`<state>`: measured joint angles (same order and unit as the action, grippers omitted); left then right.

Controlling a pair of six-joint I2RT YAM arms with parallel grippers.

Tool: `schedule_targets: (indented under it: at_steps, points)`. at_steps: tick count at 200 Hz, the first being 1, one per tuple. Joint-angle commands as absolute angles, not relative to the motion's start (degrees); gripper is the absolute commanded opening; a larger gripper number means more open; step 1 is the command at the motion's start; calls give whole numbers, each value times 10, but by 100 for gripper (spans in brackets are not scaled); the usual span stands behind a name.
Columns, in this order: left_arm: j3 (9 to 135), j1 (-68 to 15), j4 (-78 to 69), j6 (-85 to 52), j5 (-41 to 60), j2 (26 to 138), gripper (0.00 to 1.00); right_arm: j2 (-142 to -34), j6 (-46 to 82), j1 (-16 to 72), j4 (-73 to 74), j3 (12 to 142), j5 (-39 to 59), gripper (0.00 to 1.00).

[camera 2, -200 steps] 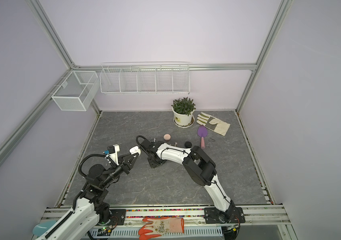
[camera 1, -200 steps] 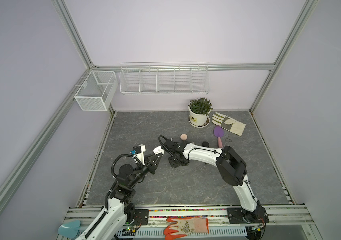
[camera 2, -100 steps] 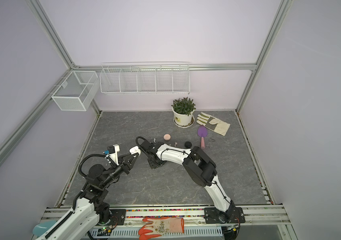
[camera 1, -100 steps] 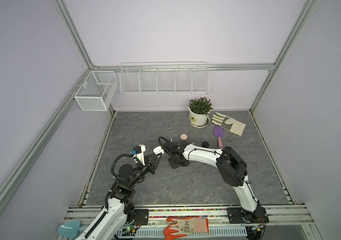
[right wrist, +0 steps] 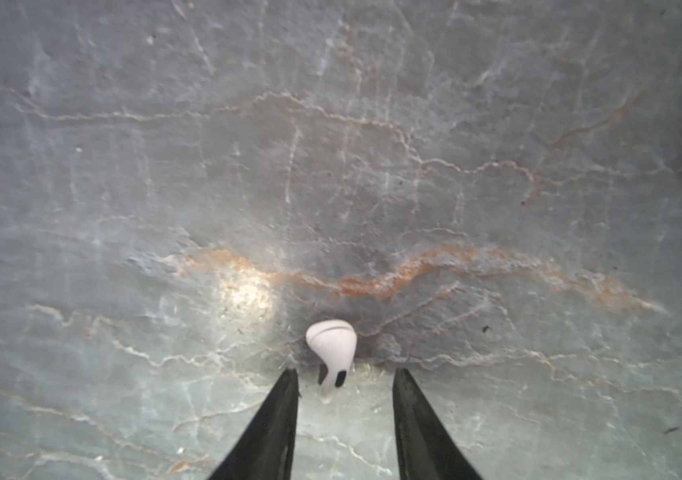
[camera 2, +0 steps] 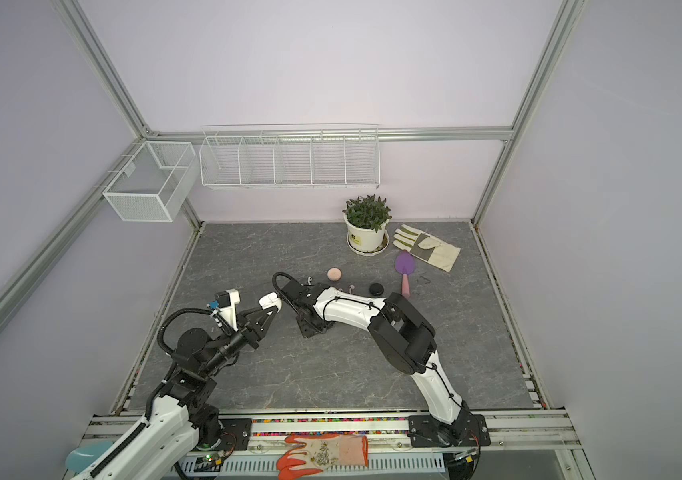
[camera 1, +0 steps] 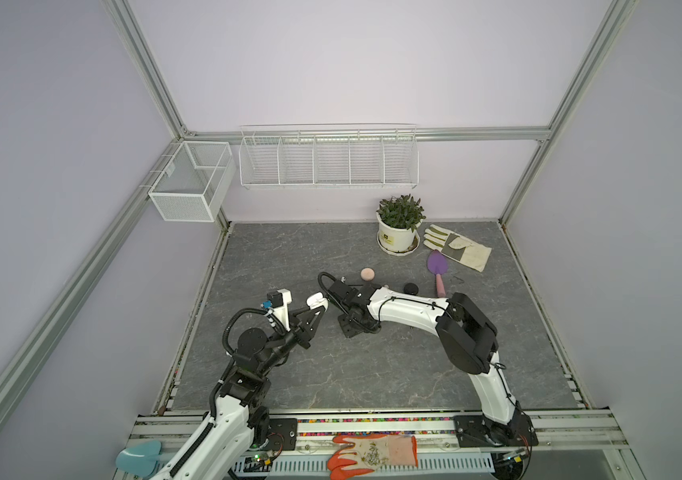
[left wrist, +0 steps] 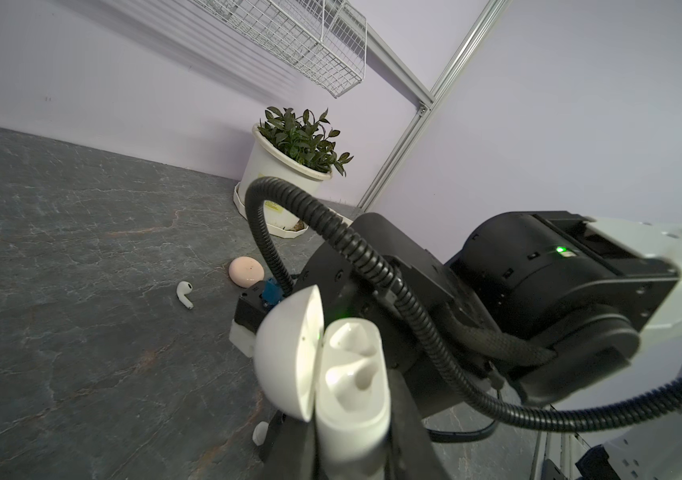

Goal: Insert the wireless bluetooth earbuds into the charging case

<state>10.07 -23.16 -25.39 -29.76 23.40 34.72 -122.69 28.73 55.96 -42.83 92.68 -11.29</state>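
small white stemmed earbud [right wrist: 332, 351] lies on grey marbled tabletop [right wrist: 331, 166], stem between tips of right gripper [right wrist: 346, 372], jaws apart, not touching it. white plastic charging case [left wrist: 352, 374], lid open, clamped in left gripper [camera 1: 318, 311], held off table.

Place: I see a robot lab cell.
Frame: aluminium posts [camera 1: 146, 70], plain lilac walls [camera 1: 352, 62].
Counter: grey stone-look counter [camera 1: 289, 257], my arms' mounting rail [camera 1: 559, 428] in front.
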Motion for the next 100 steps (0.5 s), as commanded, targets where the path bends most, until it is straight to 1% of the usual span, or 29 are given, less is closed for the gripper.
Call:
schedule_targets:
  at_steps: [1,41,100]
  points:
    - [102,-231,-255,-288,229,337,0,-1222,303,559,-441,941,-111,40]
    - [98,-231,-243,-290,222,318,0,-1241,298,554,-439,960,-108,37]
    - [96,-231,-246,-292,224,320,0,-1260,301,553,-437,966,-107,34]
